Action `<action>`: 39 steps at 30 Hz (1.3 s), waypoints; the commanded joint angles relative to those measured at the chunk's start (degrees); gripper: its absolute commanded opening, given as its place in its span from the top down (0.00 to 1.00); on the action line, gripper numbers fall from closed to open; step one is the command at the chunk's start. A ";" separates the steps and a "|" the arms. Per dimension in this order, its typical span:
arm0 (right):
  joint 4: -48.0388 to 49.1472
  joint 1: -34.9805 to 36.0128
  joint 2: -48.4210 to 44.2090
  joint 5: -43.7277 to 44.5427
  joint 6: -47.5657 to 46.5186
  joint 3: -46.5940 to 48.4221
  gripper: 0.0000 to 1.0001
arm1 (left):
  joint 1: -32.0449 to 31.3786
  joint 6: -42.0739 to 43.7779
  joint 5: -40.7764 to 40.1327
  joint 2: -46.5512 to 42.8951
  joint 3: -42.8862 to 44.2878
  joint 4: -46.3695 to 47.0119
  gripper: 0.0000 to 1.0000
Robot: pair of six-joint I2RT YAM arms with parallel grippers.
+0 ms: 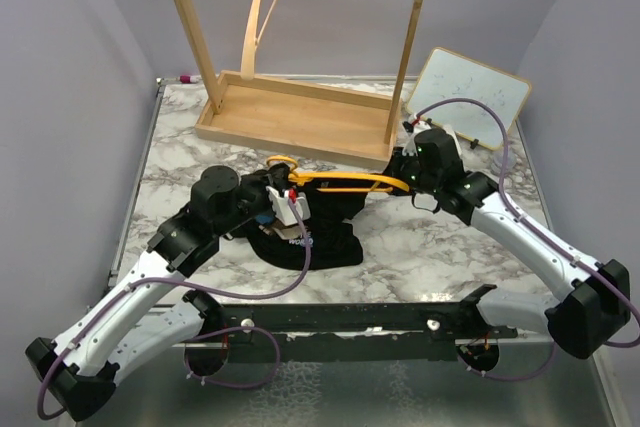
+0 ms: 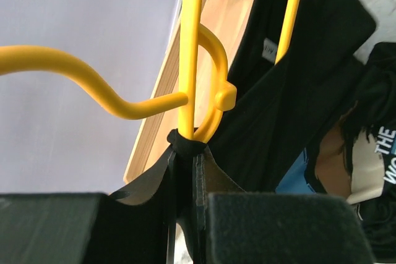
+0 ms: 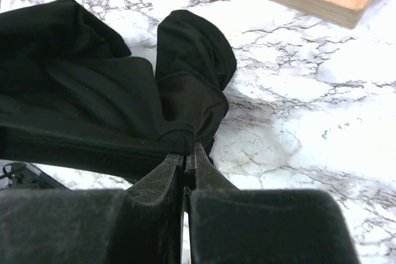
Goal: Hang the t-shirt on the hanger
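The t-shirt (image 1: 318,239) lies bunched at the middle of the worktop (image 1: 200,162), its far edge raised toward the hanger (image 1: 350,183). The hanger sits roughly level just above the far side of the shirt, with its hook pointing left.

Readable markings:
- White lettering (image 2: 385,153) on the printed front reads "THE" above "WO". The rest is cut off at the frame edge.
- A small pale label (image 2: 268,51) is sewn inside the black cloth. Its text is too small to read.

Left claw (image 2: 185,156): clenched on a wad of the t-shirt where the cloth wraps a bar of the hanger, just beside the base of the hook. Whether the fingers also pinch the bar itself cannot be told.

Right claw (image 3: 187,156): clenched on a fold of the t-shirt at the right end of the hanger. The rest of the cloth trails away to its left over the worktop.

Surroundings: a wooden rack (image 1: 300,117) with a tray base stands on the far part of the worktop. A pale wooden hanger (image 1: 265,17) is on it. A whiteboard (image 1: 470,97) leans at the far right, and its faint marks are not legible.
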 commanded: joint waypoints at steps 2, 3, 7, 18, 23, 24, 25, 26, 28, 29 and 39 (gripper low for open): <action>-5.52 -0.83 -2.78 7.78 0.38 2.11 0.99 | 0.07 -0.40 -9.75 1.26 -1.47 5.35 1.00; -6.28 -0.80 -2.99 8.62 0.31 2.79 0.99 | 0.07 -0.44 -10.59 1.78 -1.69 6.06 1.00; -9.72 -0.79 -4.34 13.06 0.05 4.94 0.99 | 0.16 -0.21 -13.90 3.86 -2.45 7.40 1.00; -16.26 -0.88 -7.33 19.39 1.18 8.02 0.99 | 1.36 1.90 -19.48 10.47 -2.43 10.02 1.00; -16.75 -0.88 -7.68 20.50 1.42 8.41 0.99 | 1.93 0.42 -21.81 13.80 -0.71 10.73 1.00; -16.83 -0.88 -7.79 20.82 1.44 8.47 0.99 | 2.13 0.86 -21.86 14.02 -0.88 10.90 1.00; -16.94 -0.90 -7.87 21.21 1.49 8.74 0.99 | 2.36 1.39 -21.86 14.17 -1.08 10.96 1.00; -17.11 -0.88 -8.02 21.69 1.33 9.02 0.99 | 2.62 1.95 -21.93 14.33 -1.26 10.99 1.00; -17.75 -0.92 -8.04 22.84 0.89 10.04 0.99 | 3.15 2.39 -21.84 14.57 -1.29 10.96 1.00; -17.95 -0.96 -7.92 23.16 0.31 10.67 0.99 | 3.35 2.46 -21.60 14.79 -1.03 10.87 1.00; -21.10 -0.88 -1.24 20.39 -5.95 20.67 0.99 | 3.42 4.65 -21.61 22.61 5.92 10.18 1.00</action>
